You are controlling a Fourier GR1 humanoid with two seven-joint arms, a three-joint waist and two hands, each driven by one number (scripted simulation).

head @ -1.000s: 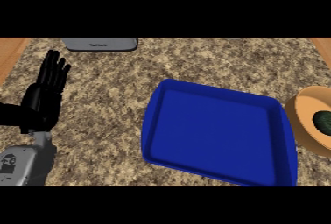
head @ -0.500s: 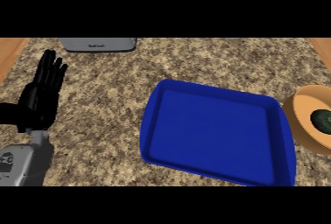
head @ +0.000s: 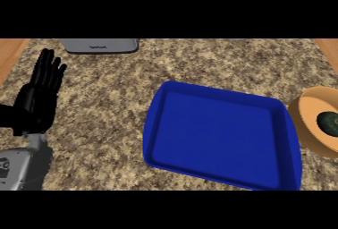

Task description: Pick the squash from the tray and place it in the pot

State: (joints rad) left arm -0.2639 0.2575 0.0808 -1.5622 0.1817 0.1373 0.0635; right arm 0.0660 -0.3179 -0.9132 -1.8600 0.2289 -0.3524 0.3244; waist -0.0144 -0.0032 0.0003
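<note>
A blue tray [head: 277, 176] lies on the speckled counter right of centre, with nothing in it. At the right edge stands an orange pot [head: 305, 120], cut off by the view's border; a dark green squash [head: 328, 122] lies inside it. My left hand [head: 38, 100] rests open at the far left, fingers straight and pointing up, well apart from the tray. My right hand does not show.
A grey appliance [head: 100, 45] sits at the counter's far edge, upper left. Wooden strips [head: 12, 51] border the granite counter [head: 99, 116] at both upper corners.
</note>
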